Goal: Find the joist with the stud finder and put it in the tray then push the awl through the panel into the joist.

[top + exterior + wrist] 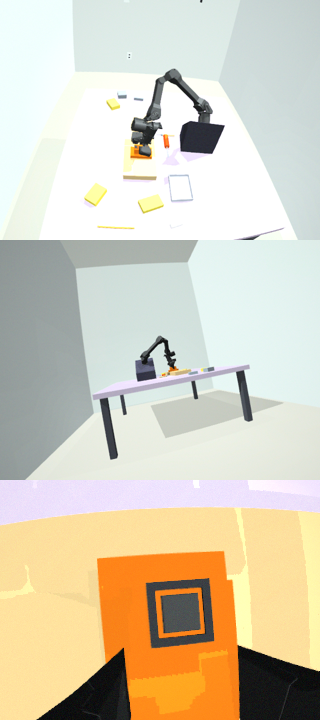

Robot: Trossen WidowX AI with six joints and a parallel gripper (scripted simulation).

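The orange stud finder [133, 154] [173, 368] [125, 575] is on or just above the pale wood floor panel [144, 169] [180, 372] [45, 545], around its middle. My gripper [144, 149] [173, 367] [171, 650] is shut on the stud finder. The small square window on the stud finder looks dark grey in the wrist view. The awl [166, 141], with a red-orange handle and a thin shaft, lies on the table beside the panel. The grey-rimmed tray [169, 188] holds nothing. The joist is hidden under the panel.
Yellow blocks [95, 194] [150, 203] [113, 103] and grey blocks [122, 94] [138, 98] lie on the table. A yellow stick [115, 227] lies near the front. A small thin tool [170, 135] lies behind the awl. The dark box [200, 136] [145, 370] stands at the arm's base.
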